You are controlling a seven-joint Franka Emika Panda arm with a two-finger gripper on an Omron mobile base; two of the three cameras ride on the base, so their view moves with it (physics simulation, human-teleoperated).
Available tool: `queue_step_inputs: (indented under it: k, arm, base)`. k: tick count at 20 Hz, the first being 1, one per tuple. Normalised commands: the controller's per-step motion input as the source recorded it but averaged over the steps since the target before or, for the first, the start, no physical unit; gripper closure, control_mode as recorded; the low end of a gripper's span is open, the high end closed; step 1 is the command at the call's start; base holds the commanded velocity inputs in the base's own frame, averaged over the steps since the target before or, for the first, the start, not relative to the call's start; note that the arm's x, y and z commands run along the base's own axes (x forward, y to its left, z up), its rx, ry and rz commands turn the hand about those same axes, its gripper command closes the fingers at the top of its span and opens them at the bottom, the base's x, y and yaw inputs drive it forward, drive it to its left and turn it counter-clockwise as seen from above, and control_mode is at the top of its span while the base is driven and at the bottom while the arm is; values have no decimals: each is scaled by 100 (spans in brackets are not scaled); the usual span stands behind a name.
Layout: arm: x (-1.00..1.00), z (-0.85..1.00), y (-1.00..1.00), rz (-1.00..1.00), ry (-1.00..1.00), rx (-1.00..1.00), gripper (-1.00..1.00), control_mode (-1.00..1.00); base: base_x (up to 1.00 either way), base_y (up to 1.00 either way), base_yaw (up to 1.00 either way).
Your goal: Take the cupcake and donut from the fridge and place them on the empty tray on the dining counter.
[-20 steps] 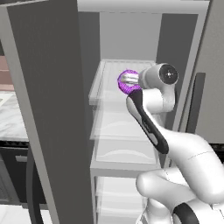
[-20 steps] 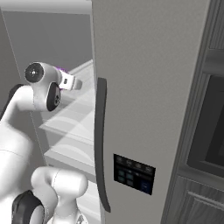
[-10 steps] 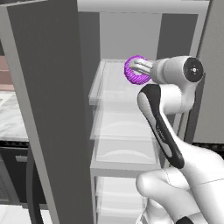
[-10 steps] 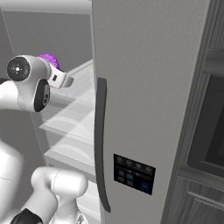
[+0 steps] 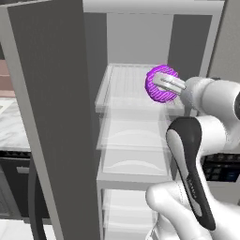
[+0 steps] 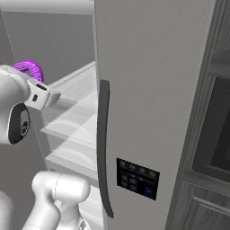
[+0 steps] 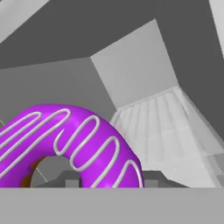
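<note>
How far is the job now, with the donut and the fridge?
Done: the fridge stands open. In hand: the gripper is shut on the donut, lifted clear of the top shelf. Left: carrying it to the tray.

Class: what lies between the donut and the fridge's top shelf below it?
Nothing: in the left base view the donut hangs clear above the bare shelf.

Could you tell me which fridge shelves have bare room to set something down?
The upper shelf is bare left of the donut held in the hand. The shelf below looks bare too. The right side is crowded by the arm.
</note>
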Motion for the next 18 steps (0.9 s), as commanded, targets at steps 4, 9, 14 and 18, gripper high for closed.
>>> queue_step_inputs:
  k: [4, 9, 14, 18]
  arm:
    - [-100, 18, -13, -6, -2, 0, 100, -100]
    - [-98, 18, -13, -5, 0, 0, 100, -100]
    - [-93, 20, -15, -5, 0, 0, 100, -100]
    - [-97, 34, -18, -5, 1, 0, 100, -100]
  base:
    - [0, 0, 0]
    - [0, 0, 0]
    - [0, 0, 0]
    - [0, 0, 0]
